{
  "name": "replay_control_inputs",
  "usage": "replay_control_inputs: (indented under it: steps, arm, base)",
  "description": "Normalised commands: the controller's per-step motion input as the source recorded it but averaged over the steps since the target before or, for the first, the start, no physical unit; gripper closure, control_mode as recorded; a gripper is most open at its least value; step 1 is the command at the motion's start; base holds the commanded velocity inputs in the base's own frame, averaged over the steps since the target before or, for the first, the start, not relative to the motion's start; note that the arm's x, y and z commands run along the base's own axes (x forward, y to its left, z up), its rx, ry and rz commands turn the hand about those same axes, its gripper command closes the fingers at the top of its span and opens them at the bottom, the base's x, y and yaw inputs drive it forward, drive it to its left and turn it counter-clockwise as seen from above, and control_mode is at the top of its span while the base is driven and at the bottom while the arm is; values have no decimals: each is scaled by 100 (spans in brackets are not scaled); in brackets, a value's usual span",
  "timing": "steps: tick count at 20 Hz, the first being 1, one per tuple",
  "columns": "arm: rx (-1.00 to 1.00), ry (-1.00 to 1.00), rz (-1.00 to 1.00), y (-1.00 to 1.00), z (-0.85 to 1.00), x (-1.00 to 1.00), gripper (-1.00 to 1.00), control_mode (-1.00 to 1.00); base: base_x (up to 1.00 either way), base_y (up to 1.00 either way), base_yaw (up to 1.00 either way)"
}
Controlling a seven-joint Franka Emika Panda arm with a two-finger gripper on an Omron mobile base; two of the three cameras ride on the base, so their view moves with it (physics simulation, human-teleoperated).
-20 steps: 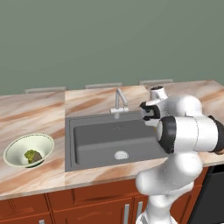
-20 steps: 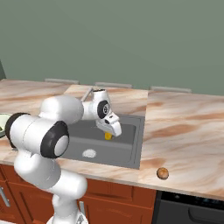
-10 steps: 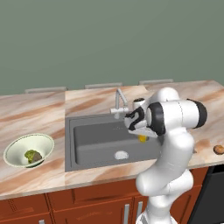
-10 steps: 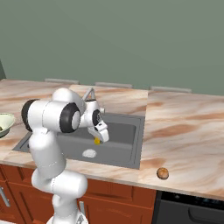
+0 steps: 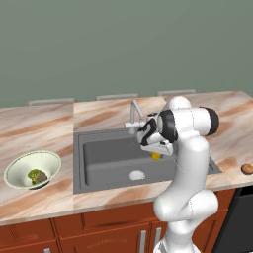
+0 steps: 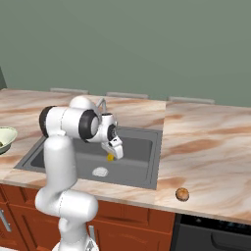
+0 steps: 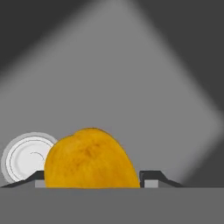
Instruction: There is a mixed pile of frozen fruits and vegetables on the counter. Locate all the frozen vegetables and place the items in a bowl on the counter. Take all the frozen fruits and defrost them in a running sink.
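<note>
My gripper (image 5: 156, 154) (image 6: 111, 156) hangs over the dark grey sink (image 5: 106, 163) (image 6: 139, 149), shut on the yellow-orange oval fruit (image 7: 89, 159) (image 5: 156, 156) (image 6: 110, 158). The silver drain (image 5: 137, 174) (image 6: 100, 171) (image 7: 26, 157) lies below and to one side of it. The faucet (image 5: 134, 114) stands just behind the hand. The brown roundish fruit (image 5: 247, 168) (image 6: 182, 194) lies on the marble counter (image 6: 211, 152) right of the sink, near the front edge. The bowl (image 5: 22, 167) (image 6: 4, 137) sits left of the sink and holds the green floret (image 5: 33, 174) and a dark brown lump (image 5: 42, 177).
Reddish-brown cabinets (image 5: 74, 232) run below the counter, with a dark appliance (image 6: 215, 238) under its right part. A grey-green wall (image 5: 123, 44) backs the counter. No water shows at the faucet.
The arm has swung from the right side of the sink toward its middle and lowered, carrying the yellow-orange fruit over the basin, closer to the drain.
</note>
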Motion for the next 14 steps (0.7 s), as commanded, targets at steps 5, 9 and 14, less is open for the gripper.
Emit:
replay_control_inputs:
  steps: [5, 9, 14]
  arm:
    - [0, 0, 1, -1, -64, 43, 100, -100]
    - [0, 0, 7, -3, -67, 59, 100, -100]
    - [0, 0, 17, -1, -59, 61, 100, -100]
  base:
    - [0, 0, 0]
    - [0, 0, 0]
    - [0, 0, 0]
